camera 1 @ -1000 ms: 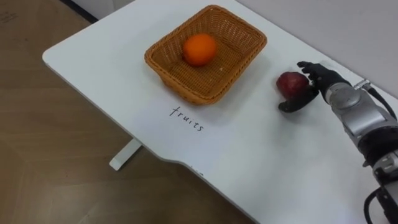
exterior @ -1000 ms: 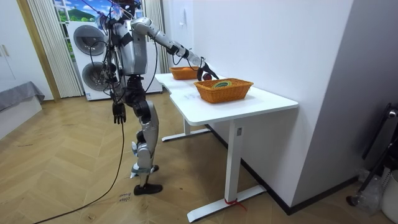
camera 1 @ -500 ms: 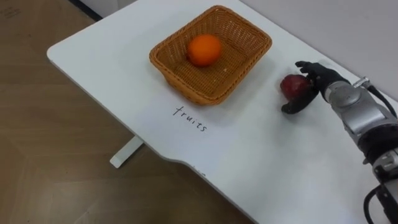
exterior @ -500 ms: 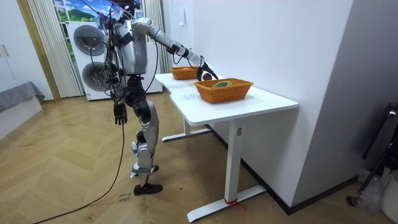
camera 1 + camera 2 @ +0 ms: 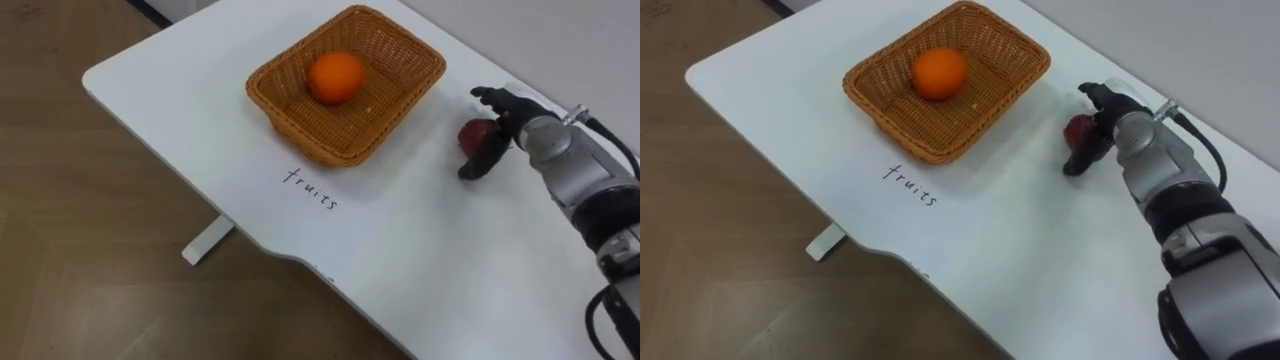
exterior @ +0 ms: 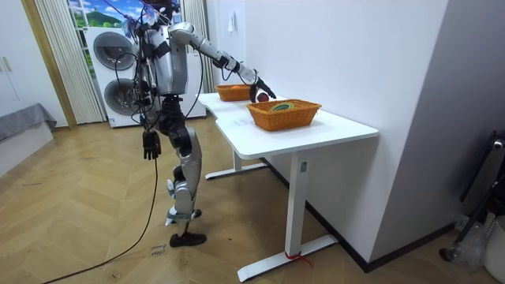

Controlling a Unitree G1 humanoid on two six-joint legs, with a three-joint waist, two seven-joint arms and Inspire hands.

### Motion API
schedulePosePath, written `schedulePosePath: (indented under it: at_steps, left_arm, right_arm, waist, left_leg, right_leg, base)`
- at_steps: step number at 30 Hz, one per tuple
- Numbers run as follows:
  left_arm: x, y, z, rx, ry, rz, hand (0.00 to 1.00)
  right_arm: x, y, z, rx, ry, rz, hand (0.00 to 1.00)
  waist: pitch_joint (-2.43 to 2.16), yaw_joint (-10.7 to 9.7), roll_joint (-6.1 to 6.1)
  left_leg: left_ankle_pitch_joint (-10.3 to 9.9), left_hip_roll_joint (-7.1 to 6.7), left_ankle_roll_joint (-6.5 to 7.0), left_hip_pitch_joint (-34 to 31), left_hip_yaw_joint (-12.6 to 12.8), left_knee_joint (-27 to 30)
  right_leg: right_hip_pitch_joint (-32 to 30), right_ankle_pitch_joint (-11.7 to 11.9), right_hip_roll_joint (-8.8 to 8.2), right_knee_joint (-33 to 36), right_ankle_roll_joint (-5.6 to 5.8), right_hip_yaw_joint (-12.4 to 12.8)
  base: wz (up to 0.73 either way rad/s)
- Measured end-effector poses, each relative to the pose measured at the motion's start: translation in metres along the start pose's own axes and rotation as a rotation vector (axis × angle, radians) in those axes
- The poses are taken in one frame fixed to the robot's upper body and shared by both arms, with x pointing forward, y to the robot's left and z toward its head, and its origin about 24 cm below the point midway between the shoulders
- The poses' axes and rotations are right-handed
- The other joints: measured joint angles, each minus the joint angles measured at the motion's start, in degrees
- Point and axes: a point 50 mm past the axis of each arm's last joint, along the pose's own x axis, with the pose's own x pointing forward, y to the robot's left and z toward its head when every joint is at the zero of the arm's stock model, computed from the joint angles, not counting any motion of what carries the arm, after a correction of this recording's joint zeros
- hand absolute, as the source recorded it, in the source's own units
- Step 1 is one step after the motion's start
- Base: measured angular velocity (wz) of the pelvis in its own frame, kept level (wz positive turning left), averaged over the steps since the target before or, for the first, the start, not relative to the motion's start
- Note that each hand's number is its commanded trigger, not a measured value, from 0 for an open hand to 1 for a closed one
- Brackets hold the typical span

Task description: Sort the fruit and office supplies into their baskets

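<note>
A wicker basket stands on the white table above the handwritten word "fruits". One orange lies inside it. To the basket's right a dark red apple rests at table level, and my right hand has its fingers and thumb open around it, hiding part of the fruit. In the room view my left hand hangs at my side with relaxed fingers. I stand at the table's long side, right arm stretched out over it.
In the room view a second wicker basket holding something green and yellow stands nearer the camera than the fruit basket. The table's rounded front edge drops to wooden floor. A washing machine stands behind me.
My right hand has shifted slightly over the apple, so less of it shows. The eye view has shifted slightly; the basket and orange have not moved.
</note>
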Motion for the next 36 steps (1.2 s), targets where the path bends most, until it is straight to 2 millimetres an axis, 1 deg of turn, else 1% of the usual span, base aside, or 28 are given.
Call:
schedulePosePath:
  at_steps: [1,4,9,12,16,17,18,22,27,33,36]
  left_arm:
    - [0.000,0.000,0.001,0.006,-0.004,-0.001,0.00]
    - [0.000,-0.002,0.004,0.023,-0.012,-0.007,0.00]
    - [0.000,-0.002,0.004,0.012,-0.009,-0.011,0.00]
    - [0.000,-0.002,0.005,0.013,-0.016,-0.010,0.00]
    - [0.000,-0.001,0.007,0.022,-0.025,-0.009,0.00]
    - [0.000,-0.001,0.008,0.022,-0.027,-0.010,0.00]
    - [0.000,-0.001,0.009,0.022,-0.032,-0.010,0.00]
    - [0.000,-0.002,0.014,0.035,-0.056,-0.013,0.00]
    - [0.000,-0.002,0.020,0.030,-0.081,-0.013,0.00]
    - [0.000,-0.002,0.020,0.029,-0.081,-0.015,0.00]
    - [0.000,-0.002,0.020,0.017,-0.084,-0.018,0.00]
  right_arm:
    - [0.000,-0.001,0.000,-0.008,0.006,-0.004,1.00]
    - [0.001,-0.002,-0.001,-0.022,0.012,-0.004,1.00]
    - [0.001,0.003,0.000,-0.064,0.015,0.030,1.00]
    - [0.001,0.002,-0.002,-0.063,0.028,0.017,1.00]
    - [0.001,0.003,-0.007,-0.068,0.048,0.026,1.00]
    - [0.001,0.003,-0.007,-0.068,0.048,0.024,1.00]
    - [0.001,0.002,-0.006,-0.068,0.046,0.022,1.00]
    - [0.001,0.001,-0.006,-0.067,0.032,0.018,1.00]
    - [0.001,0.001,-0.005,-0.068,0.020,0.019,1.00]
    - [0.002,0.001,-0.005,-0.069,0.015,0.019,1.00]
    - [0.002,0.001,-0.005,-0.070,0.006,0.013,1.00]
  waist:
    - [0.02,0.01,0.02]
    - [0.15,0.44,0.19]
    - [0.15,0.51,0.19]
    - [0.26,1.36,0.28]
    - [0.42,1.91,0.16]
    - [0.44,1.94,0.14]
    - [0.58,1.99,0.28]
    - [0.68,1.98,0.41]
    - [0.72,1.78,0.46]
    - [0.76,1.70,0.38]
    - [1.00,1.70,0.26]
  left_leg:
    - [-0.01,-0.04,-0.01,-0.22,-0.22,0.16]
    - [-0.01,-0.04,-0.02,-0.32,-0.22,0.33]
    - [0.10,-0.02,-0.20,-0.31,-0.32,0.42]
    - [0.15,0.06,-0.36,-0.63,-0.36,0.42]
    - [0.19,0.18,-0.40,-1.03,-0.26,0.53]
    - [0.19,0.18,-0.40,-1.16,-0.26,0.63]
    - [0.19,0.18,-0.39,-1.28,-0.26,0.94]
    - [0.11,0.17,-0.32,-1.27,-0.28,0.95]
    - [0.11,0.22,-0.33,-1.24,-0.18,0.93]
    - [0.11,0.23,-0.33,-1.21,-0.11,0.91]
    - [0.11,0.30,-0.33,-1.16,0.37,0.85]
  right_leg:
    - [-0.08,0.00,0.03,0.02,-0.01,-0.05]
    - [-0.13,0.08,0.05,0.03,-0.06,-0.05]
    - [-0.08,0.12,0.09,0.12,-0.13,-0.28]
    - [-0.41,0.30,0.16,0.13,-0.42,-0.29]
    - [-0.72,0.35,0.22,0.14,-0.48,-0.16]
    - [-0.80,0.36,0.23,0.12,-0.49,-0.16]
    - [-0.80,0.36,0.28,0.12,-0.49,-0.15]
    - [-0.81,0.37,0.28,0.11,-0.48,-0.15]
    - [-0.84,0.36,0.28,0.11,-0.47,-0.14]
    - [-0.82,0.36,0.28,0.11,-0.47,-0.05]
    - [-0.83,0.36,0.30,0.10,-0.47,0.10]
  base:
    - [0.10]
    - [0.02]
    - [-0.01]
    - [0.00]
    - [0.03]
    - [0.00]
    - [0.00]
    - [0.00]
    - [0.00]
    - [0.00]
    - [-0.03]
